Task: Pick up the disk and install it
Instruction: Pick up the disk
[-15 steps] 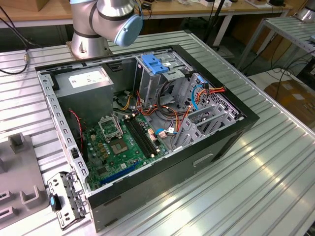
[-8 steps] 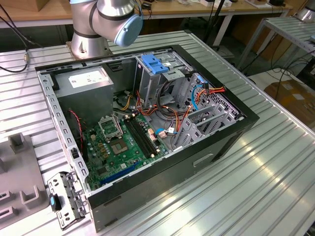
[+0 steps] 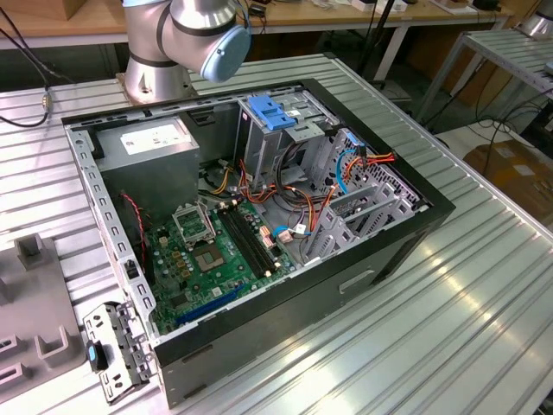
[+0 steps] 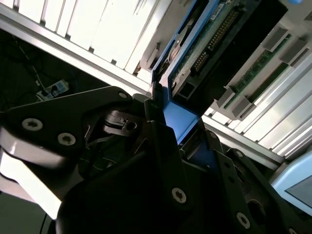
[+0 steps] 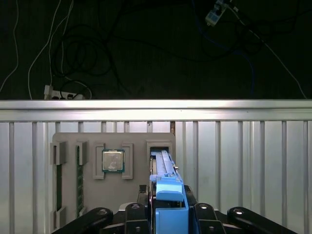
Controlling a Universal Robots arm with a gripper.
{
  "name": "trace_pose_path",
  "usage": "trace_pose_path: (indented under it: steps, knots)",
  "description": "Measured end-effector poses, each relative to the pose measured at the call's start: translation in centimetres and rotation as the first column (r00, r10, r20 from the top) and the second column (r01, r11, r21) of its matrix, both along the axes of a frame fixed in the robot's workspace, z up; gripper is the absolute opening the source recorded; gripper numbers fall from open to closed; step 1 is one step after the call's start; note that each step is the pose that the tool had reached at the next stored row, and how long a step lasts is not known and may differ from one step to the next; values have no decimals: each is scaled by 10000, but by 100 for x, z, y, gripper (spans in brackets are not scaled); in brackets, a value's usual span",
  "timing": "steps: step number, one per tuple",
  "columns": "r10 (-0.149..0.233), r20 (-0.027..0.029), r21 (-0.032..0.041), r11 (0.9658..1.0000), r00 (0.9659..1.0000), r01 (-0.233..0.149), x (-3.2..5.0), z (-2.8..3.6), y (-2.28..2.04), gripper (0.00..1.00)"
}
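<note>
Disk (image 5: 163,165), pinched on its blue rail (image 5: 169,187) by the pincer (image 5: 168,196), should lift straight from the grey fixture (image 5: 87,139) slot.

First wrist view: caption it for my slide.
Gripper grips the blue-railed disk at the slot of a grey holder, beside a processor chip.

Silver arm (image 3: 186,22) with pale-blue joint cap (image 3: 226,50); black tool (image 4: 178,122), silver screws (image 4: 178,195).

Arm (image 3: 203,26) rooted at the far side of the exterior view, its blue-capped joint (image 3: 226,47) angled out front. In both wrist views the gripper (image 5: 168,197) (image 4: 181,124) has its black fingers (image 4: 163,146) clamped either side of the disk (image 5: 165,168).
</note>
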State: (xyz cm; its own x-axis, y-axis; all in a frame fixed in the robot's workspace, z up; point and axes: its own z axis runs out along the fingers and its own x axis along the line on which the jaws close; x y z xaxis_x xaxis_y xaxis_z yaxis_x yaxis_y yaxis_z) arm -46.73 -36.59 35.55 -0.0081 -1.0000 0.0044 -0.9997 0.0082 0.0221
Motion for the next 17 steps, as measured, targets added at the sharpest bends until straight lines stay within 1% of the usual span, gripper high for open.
trace_pose_path:
  steps: [8,17]
  knots:
    - [0,-2,0,10000,10000,0,0,32,0,37]
    - [0,-2,7,10000,10000,0,0,96,0,37]
